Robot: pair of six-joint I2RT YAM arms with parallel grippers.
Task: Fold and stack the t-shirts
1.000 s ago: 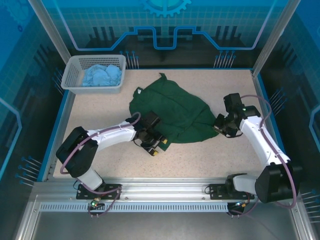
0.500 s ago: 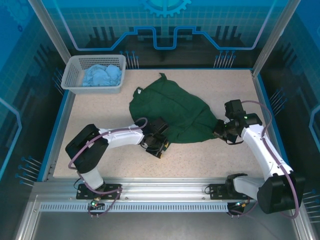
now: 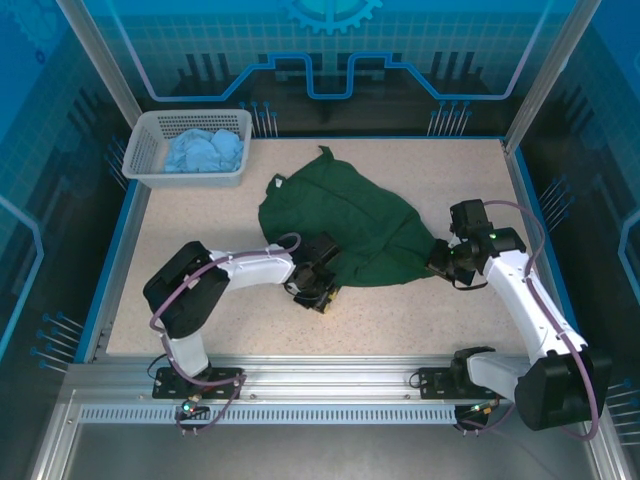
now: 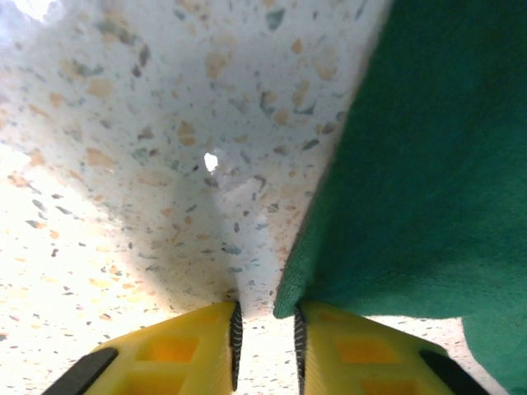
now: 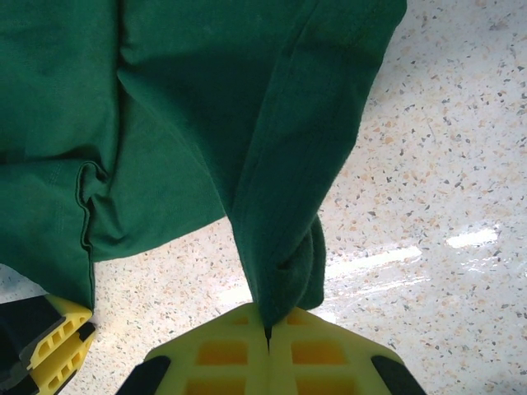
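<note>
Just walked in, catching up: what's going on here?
Two robot arms are working on the dark green t-shirt, spread rumpled on the table. The right gripper is shut on a bunched corner at its right side. The left gripper sits at its near edge, jaws slightly apart, no clear pinch. The light blue t-shirt lies in the white basket.

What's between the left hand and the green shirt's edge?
Nothing visible. The edge of the green t-shirt lies right at the fingertips of the left hand, on the bare table.
</note>
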